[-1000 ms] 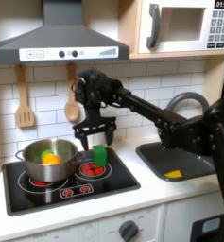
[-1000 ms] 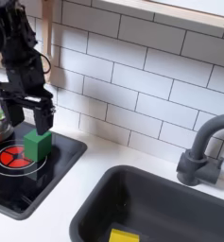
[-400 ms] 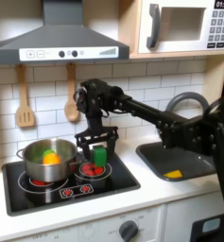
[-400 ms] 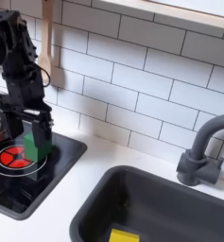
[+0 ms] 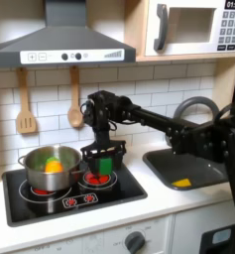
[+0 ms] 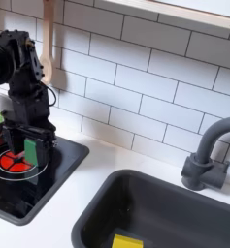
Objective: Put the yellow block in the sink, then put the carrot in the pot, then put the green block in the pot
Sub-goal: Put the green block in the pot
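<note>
Look at your surroundings first: the black stove (image 5: 74, 193) carries the pot (image 5: 48, 169) on its burner toward the first exterior view's left, and inside that pot you can see the carrot (image 5: 52, 166), orange with a bit of green beside it. Two wooden utensils, a spatula (image 5: 26, 109) and a spoon (image 5: 76, 104), hang on the white tile wall above. Off to the first exterior view's right sits the sink (image 5: 188, 167) with its dark curved faucet (image 6: 212, 155), and the yellow block (image 6: 127, 241) lies on the sink floor, well apart from the arm. The pot's rim stands just beside the gripper, on the first exterior view's left of it.

Now your gripper (image 5: 104, 165): it is down low over the red burner ring (image 6: 14, 162), fingers pointing at the stove. The green block (image 6: 31, 150) sits right between those fingers (image 6: 42, 148), one on each side of it. The fingers are spread wide open around its sides, not gripping it. The block rests low, at or just above the burner, beside the pot rather than in it.
</note>
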